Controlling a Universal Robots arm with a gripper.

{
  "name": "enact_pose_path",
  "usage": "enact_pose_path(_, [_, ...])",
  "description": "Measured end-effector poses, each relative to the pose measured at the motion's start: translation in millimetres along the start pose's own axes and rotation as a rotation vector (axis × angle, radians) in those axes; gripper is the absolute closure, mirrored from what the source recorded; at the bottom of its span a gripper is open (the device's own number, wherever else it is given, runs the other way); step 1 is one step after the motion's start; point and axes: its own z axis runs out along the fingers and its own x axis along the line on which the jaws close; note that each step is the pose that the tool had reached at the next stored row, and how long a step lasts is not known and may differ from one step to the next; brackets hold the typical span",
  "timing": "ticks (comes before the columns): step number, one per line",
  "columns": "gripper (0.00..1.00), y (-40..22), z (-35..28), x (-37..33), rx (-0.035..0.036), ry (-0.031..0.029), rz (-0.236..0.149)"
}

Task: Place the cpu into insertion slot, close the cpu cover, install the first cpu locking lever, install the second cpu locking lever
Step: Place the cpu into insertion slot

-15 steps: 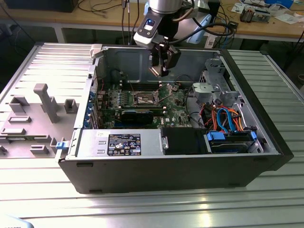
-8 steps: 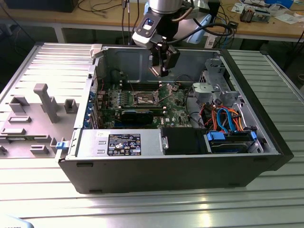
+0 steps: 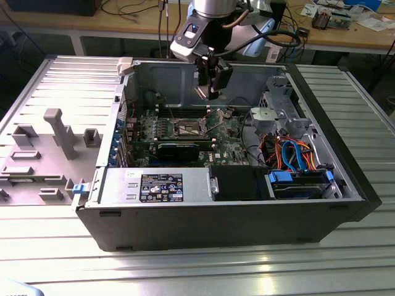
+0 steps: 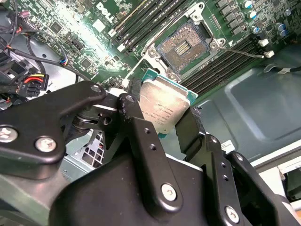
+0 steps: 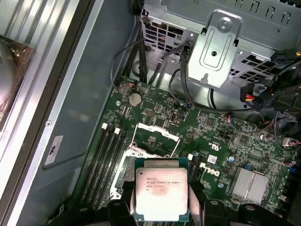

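**Chip held above the open socket**

In the upper middle of the exterior view, the arm (image 3: 207, 15) reached down into an opened computer case (image 3: 216, 225) that lay on its side on a ribbed metal worktop (image 3: 185, 265). The hand (image 3: 212, 92) hung above the green circuit board (image 3: 225, 132), clear of it and a little toward the exterior view's right of the insertion slot (image 3: 187, 129).

In both wrist views the hand (image 4: 162, 107) (image 5: 161, 209) was clamped on the cpu (image 4: 167, 106) (image 5: 161, 188). Its black fingers (image 4: 135, 113) pressed against two opposite edges of the chip. The silvery top of the chip faced the first wrist camera, and the tan-green rim showed at its corners.

In the second wrist view, the insertion slot (image 4: 183, 46) lay beyond the chip, apart from it, with its dark pin field bare inside the silver surround. A thin metal lever (image 4: 242, 51) stuck out sideways from one corner of the surround. Long narrow memory slots (image 4: 150, 19) ran along both sides of the socket.

In the first wrist view, the chip hid most of the socket, and the cpu cover (image 5: 150, 129) looked swung up off it, just past the chip's far edge. A silver drive cage (image 5: 216, 47) stood beyond the board, with dark cables running under it.

In the exterior view, blue and orange cables (image 3: 290, 154) lay in the case toward the right. The grey tray with raised blocks rested at the left.
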Motion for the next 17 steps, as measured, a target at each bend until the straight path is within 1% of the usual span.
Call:
enact_pose_path(10, [0.46,0.0,0.0,0.0,-0.0008,-0.0029,0.056])
enact_pose_path(15, [0.46,0.0,0.0,0.0,-0.0011,-0.004,0.078])
enact_pose_path(17, [0.46,0.0,0.0,0.0,-0.0014,-0.0049,0.094])
